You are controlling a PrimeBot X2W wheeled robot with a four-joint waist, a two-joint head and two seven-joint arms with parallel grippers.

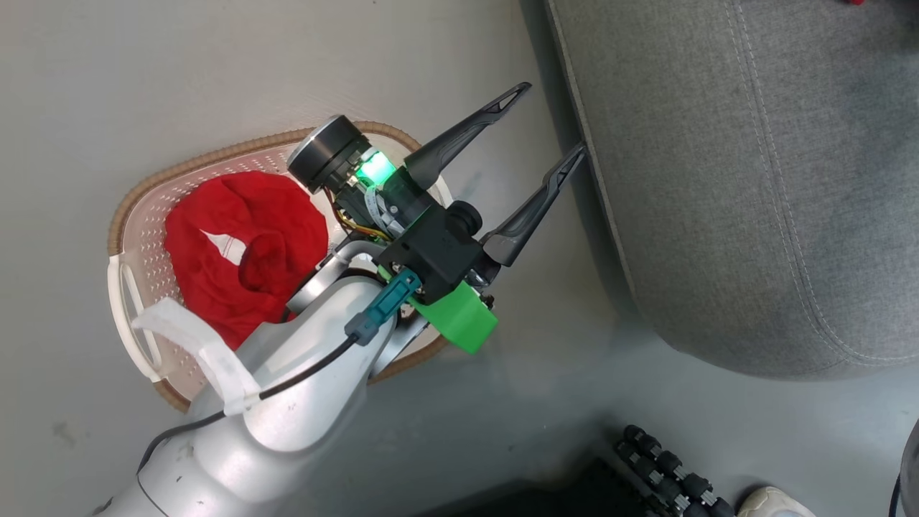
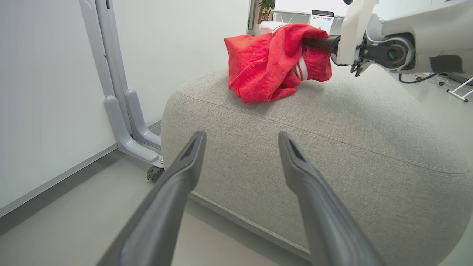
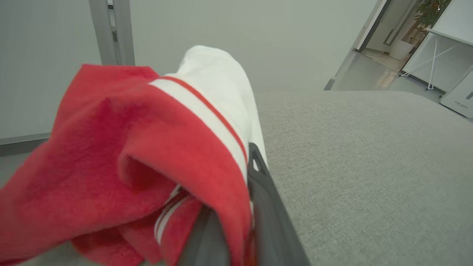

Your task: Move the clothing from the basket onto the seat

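Observation:
The cream basket (image 1: 143, 194) stands on the floor left of the grey seat (image 1: 754, 179), with the red shorts (image 1: 237, 244) crumpled inside it. My left gripper (image 1: 554, 118) hovers open and empty past the basket's right rim, its fingertips close to the seat's edge. Seen from the left wrist, that gripper (image 2: 242, 136) faces the seat's side (image 2: 332, 140). The red jersey (image 2: 266, 62) with white striped trim hangs bunched just above the seat top, touching it. My right gripper (image 2: 314, 42) is shut on it. From the right wrist, the jersey (image 3: 147, 155) drapes over that gripper (image 3: 236, 207) above the seat (image 3: 369, 166).
A grey stand on a caster (image 2: 125, 122) rises by the white wall left of the seat. A black ribbed object (image 1: 668, 474) and a white shoe tip (image 1: 772, 501) lie on the floor at the head view's bottom. Bare floor (image 1: 517, 416) separates basket and seat.

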